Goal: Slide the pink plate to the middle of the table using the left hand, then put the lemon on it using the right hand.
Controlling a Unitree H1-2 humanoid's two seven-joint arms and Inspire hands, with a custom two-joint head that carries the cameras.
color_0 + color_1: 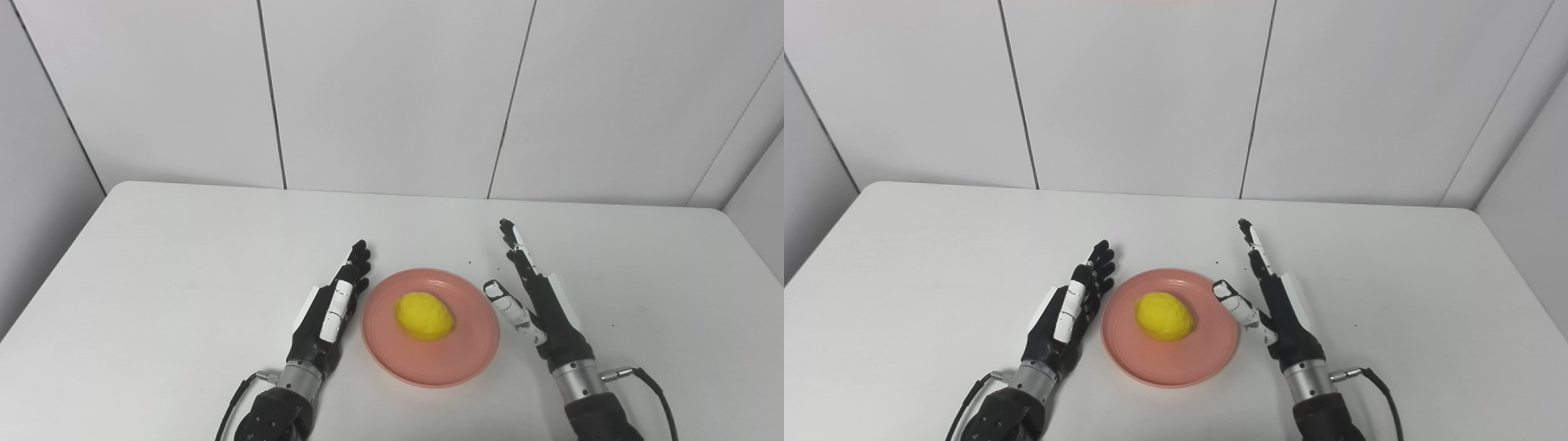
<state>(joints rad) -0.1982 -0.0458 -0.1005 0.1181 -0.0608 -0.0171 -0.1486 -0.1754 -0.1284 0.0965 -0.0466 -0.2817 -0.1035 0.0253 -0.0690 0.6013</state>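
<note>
The pink plate (465, 355) lies on the white table near its front middle. A yellow lemon (424, 315) rests on the plate, slightly left of its centre. My left hand (331, 309) is open just left of the plate's rim, fingers stretched forward, holding nothing. To the right of the plate my right hand (533, 294) is open too, fingers pointing away and thumb angled toward the rim. Neither hand touches the lemon.
The white table (184, 257) reaches back to a white panelled wall (392, 92). A few small dark specks (470, 263) lie behind the plate. Cables trail from both wrists at the table's front edge.
</note>
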